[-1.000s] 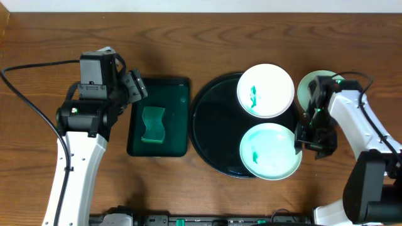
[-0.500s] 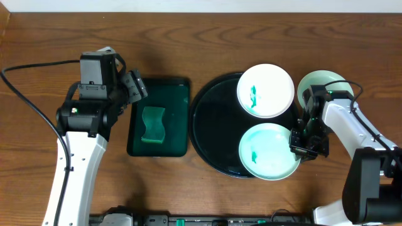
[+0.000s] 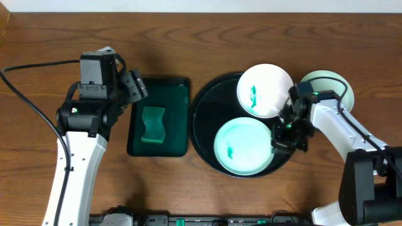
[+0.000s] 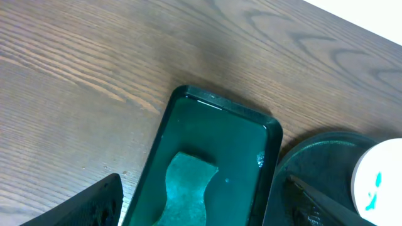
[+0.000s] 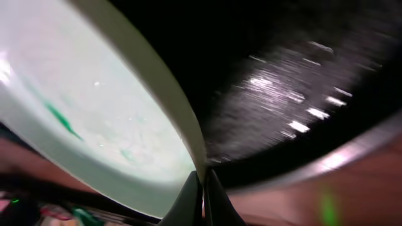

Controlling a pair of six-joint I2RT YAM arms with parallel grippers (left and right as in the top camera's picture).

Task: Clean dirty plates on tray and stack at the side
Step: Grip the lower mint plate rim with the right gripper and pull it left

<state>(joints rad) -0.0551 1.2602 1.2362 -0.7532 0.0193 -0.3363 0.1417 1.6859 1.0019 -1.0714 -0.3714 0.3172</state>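
Observation:
A mint green plate (image 3: pixel 242 141) with a small green smear lies on the black tray (image 3: pixel 207 119), at its front right. My right gripper (image 3: pixel 281 139) is shut on that plate's right rim. The right wrist view shows both fingers pinching the rim (image 5: pixel 202 188), with the plate (image 5: pixel 94 107) to the left and the glossy tray (image 5: pixel 301 75) behind. A white plate (image 3: pixel 270 85) with a green smear overlaps the tray's back right edge. Another mint plate (image 3: pixel 336 85) rests on the table right of the tray, partly behind the right arm. My left gripper (image 3: pixel 139 86) hangs open.
A dark green rectangular tray (image 3: pixel 179 94) stands left of the black tray with a wavy green sponge (image 3: pixel 152 123) in it. From the left wrist, the sponge (image 4: pixel 185 188) lies below and between the open gripper (image 4: pixel 201 213). Brown wooden table surrounds both trays.
My right gripper has shut on the mint plate's rim and slid the plate left, farther onto the black tray. The left arm has stayed still.

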